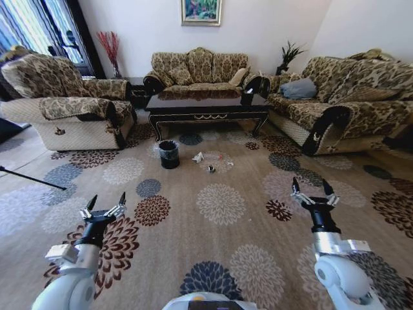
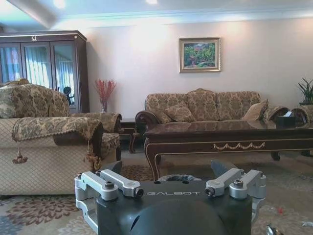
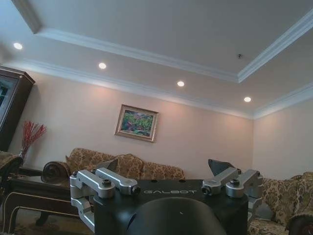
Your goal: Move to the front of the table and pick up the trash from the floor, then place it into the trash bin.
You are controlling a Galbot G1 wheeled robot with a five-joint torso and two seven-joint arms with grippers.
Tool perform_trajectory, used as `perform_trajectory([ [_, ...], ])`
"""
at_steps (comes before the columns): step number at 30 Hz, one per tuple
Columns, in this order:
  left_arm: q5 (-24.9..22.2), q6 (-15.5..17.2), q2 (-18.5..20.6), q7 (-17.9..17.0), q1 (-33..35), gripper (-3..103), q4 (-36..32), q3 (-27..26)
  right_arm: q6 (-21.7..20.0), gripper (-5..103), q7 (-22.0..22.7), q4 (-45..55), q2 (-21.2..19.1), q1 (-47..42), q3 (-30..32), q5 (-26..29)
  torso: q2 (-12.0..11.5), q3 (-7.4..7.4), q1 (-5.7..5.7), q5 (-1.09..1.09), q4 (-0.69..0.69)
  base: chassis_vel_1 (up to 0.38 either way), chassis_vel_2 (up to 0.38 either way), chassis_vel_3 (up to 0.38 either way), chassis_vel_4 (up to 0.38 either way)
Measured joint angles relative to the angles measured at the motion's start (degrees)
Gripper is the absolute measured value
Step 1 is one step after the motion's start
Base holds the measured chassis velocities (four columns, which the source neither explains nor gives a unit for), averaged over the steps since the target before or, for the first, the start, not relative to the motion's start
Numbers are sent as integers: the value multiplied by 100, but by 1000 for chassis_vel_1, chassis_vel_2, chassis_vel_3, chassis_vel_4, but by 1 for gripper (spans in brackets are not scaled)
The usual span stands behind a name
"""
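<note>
The long dark table (image 1: 206,108) with gold trim stands far ahead between the sofas; its side also shows in the left wrist view (image 2: 234,139). In front of it the black trash bin (image 1: 169,154) stands on the carpet, its rim (image 2: 180,177) peeking above my left gripper's body. To the bin's right lie the trash pieces: a crumpled white tissue (image 1: 198,157), a small dark wrapper (image 1: 211,169) and a tiny white scrap (image 1: 228,163). My left gripper (image 1: 104,203) and right gripper (image 1: 312,188) hover open over the near carpet, far from the trash, with nothing between their fingers.
A patterned armchair (image 1: 64,106) stands at the left, a sofa (image 1: 201,70) behind the table, another sofa (image 1: 342,103) at the right. A black tissue box (image 1: 247,98) sits on the table. A thin dark rod (image 1: 32,178) lies on the floor at the left. Wide open carpet stretches ahead.
</note>
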Motion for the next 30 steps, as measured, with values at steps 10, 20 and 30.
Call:
perform_trajectory([
  [10,94,-54,2,30,27,100,-19,-38,1,100,-18,-39,1,-11,-9,-23,-145,-90,-56,0,0,0,0,0,0],
  [20,114,-57,-29,40,129,100,-77,-51,1,100,-31,3,33,-38,-15,-2,-296,-186,-111,-1,0,0,0,0,0],
  [30,255,-120,-81,69,214,100,-110,-44,57,100,-109,2,187,-108,-22,-7,-449,-293,-157,-1,0,0,0,0,0],
])
